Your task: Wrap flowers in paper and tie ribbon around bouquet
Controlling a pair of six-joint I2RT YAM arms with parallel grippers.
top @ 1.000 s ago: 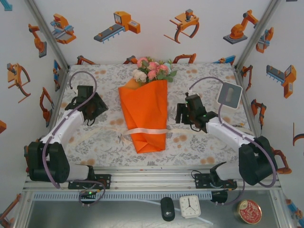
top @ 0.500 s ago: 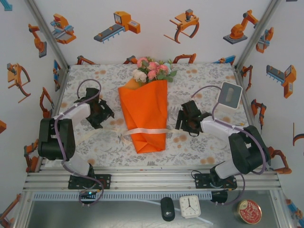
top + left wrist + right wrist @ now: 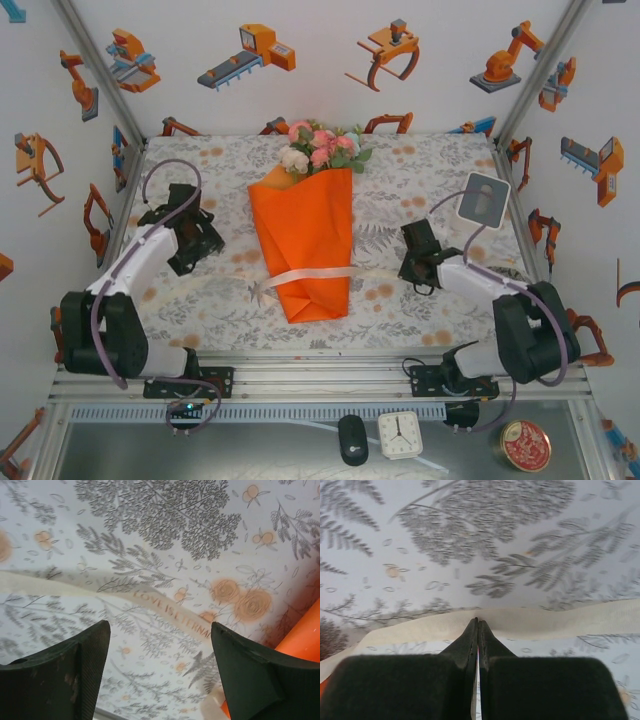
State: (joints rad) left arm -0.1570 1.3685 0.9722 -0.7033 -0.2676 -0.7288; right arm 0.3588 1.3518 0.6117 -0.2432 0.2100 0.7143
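The bouquet lies in the middle of the table: pink and white flowers (image 3: 318, 148) stick out of the far end of an orange paper (image 3: 305, 240) cone. A cream ribbon (image 3: 310, 274) crosses the cone's lower part and trails onto the cloth on both sides. My right gripper (image 3: 408, 272) is to the right of the cone. In the right wrist view this gripper (image 3: 478, 622) is shut on the ribbon (image 3: 545, 620), a cream strip pinched between its fingers. My left gripper (image 3: 200, 245) is left of the cone. It stands open (image 3: 160, 645) over the printed ribbon (image 3: 150, 596), with the paper (image 3: 305, 640) at the edge.
A floral tablecloth (image 3: 430, 160) covers the table, and patterned walls close it in on three sides. A white boxy device (image 3: 484, 201) stands at the right. Beyond the front rail lie a black mouse (image 3: 352, 440), a small clock (image 3: 400, 434) and a round tin (image 3: 525, 445).
The right gripper has shut on the ribbon and shifted right. The left gripper has opened wider and moved slightly.
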